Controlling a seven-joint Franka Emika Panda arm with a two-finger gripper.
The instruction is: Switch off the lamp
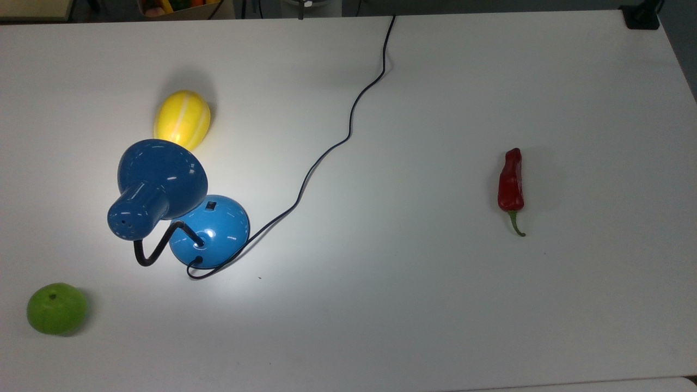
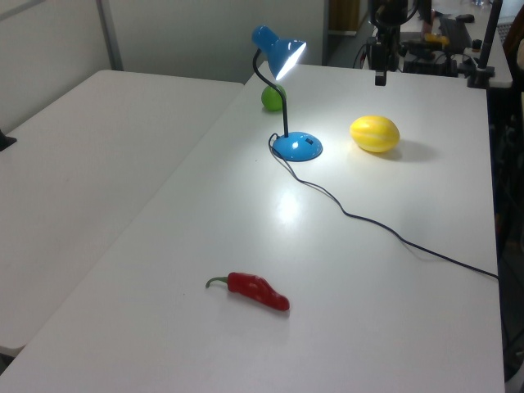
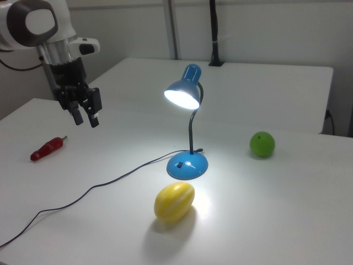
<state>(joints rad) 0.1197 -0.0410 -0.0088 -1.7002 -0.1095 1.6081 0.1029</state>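
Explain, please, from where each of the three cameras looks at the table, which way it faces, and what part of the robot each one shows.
Top view: above the table, looking straight down on the lamp, with the red chili on the top view's right.
Left view: raised at the chili end, facing along the table to the gripper at the far edge.
Right view: raised at the opposite side, behind the yellow melon; the arm and open gripper hang on the right view's left.
All three share the lit lamp, melon, green apple and chili.
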